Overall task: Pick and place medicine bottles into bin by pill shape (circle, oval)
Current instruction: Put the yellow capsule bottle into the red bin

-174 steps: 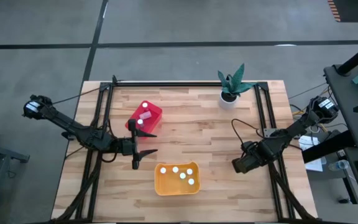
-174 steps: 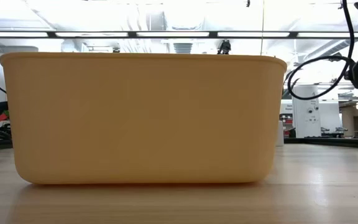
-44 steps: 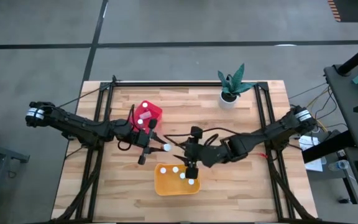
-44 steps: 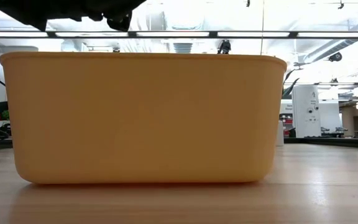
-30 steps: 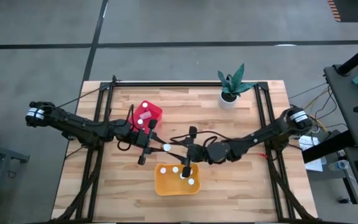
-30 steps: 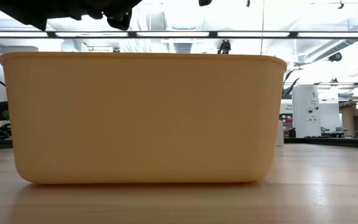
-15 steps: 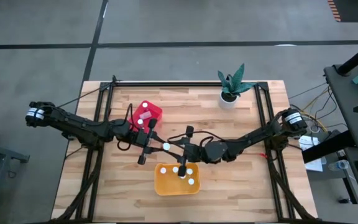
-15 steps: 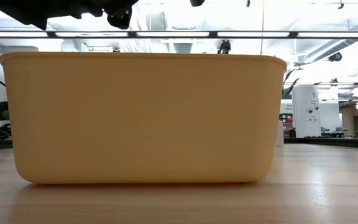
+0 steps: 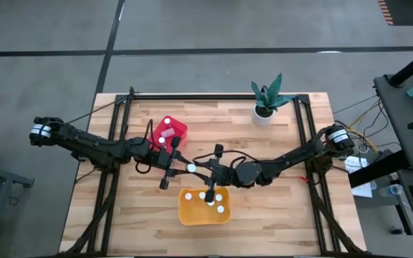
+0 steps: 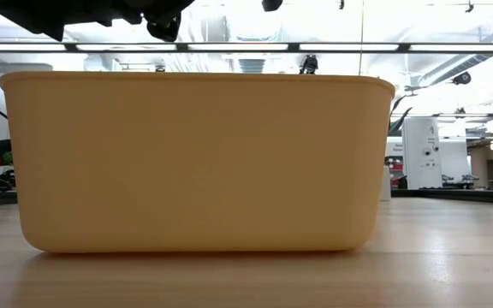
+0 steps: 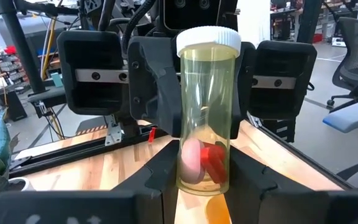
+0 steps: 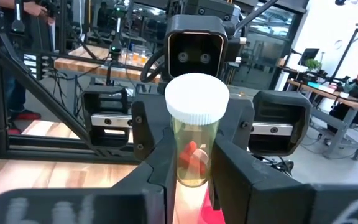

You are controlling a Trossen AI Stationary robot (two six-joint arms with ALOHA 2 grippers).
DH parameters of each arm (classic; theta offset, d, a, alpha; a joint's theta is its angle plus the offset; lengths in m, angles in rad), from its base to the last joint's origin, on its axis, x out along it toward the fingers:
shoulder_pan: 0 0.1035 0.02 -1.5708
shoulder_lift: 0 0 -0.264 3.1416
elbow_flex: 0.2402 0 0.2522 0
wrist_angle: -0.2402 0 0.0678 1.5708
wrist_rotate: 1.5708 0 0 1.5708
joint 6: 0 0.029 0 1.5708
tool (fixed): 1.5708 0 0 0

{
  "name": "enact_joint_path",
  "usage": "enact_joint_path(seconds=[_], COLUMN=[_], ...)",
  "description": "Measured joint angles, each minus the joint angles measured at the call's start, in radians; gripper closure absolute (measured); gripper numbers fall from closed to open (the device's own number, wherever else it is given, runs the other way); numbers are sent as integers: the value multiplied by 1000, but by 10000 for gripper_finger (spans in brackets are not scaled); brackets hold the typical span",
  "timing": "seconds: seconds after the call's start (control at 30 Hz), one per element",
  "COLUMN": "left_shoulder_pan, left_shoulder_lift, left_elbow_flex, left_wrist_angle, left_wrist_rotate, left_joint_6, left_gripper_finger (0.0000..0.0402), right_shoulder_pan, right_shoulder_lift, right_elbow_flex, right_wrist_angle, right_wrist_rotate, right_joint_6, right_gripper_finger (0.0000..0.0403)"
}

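Observation:
A clear medicine bottle [image 9: 191,169] with a white cap [image 11: 207,40] and pink and red pills inside stands upright in the air between the two bins. My left gripper [image 9: 186,169] reaches it from the table's left and my right gripper [image 9: 197,170] from the right. Both are shut on it, facing each other. The red bin [image 9: 168,133] holds capped bottles. The yellow bin [image 9: 203,206] just nearer than the grippers holds several more; in the low view the yellow bin [image 10: 195,162] hides them. My left gripper pinches the bottle's lower body [image 11: 184,175] between its two fingers [image 11: 154,186], coming level from the table's left. The bottle stands upright, cap up, clear of the table. My right gripper pinches the same bottle's body below the cap [image 12: 194,163] between its two fingers [image 12: 155,168], coming level from the table's right.
A white pot with a green plant [image 9: 267,98] stands at the far right of the wooden table [image 9: 278,208]. Black frame rails [image 9: 303,136] run along both sides. Cables loop over the right arm [image 9: 224,152].
My right gripper has moved from the table's right toward the table's left and far side, up to the bottle that my left gripper holds, and now has its fingers on it. The left gripper, open and empty before, has turned a little and now holds the bottle.

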Motion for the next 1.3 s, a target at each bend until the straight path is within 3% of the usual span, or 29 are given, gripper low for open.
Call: enact_joint_path(seconds=[0.27, 0.57, 0.73, 0.97, 1.13, 1.3], left_shoulder_pan=[0, 1, 1, 2, 2, 2], left_shoulder_lift=[0, 0, -12, -30, -31, 1], left_elbow_flex=[0, 0, 0, 0, 0, 0], left_wrist_angle=[0, -14, -66, -141, -128, -13], left_wrist_rotate=[3, 4, 5, 4, -15, -77], left_joint_6=[-13, -13, -13, -9, -6, -6], left_gripper_finger=[307, 223, 192, 187, 187, 187], right_shoulder_pan=[0, 0, 0, 0, -2, -5], right_shoulder_lift=[0, -1, -30, -97, -121, -117], right_elbow_flex=[0, 0, 0, 0, 0, -2], right_wrist_angle=[0, -14, -128, -404, -599, -629], right_wrist_rotate=[-3, -7, -5, 2, 4, 5], right_joint_6=[0, 1, 55, 193, 328, 361], right_gripper_finger=[324, 324, 324, 324, 324, 324])
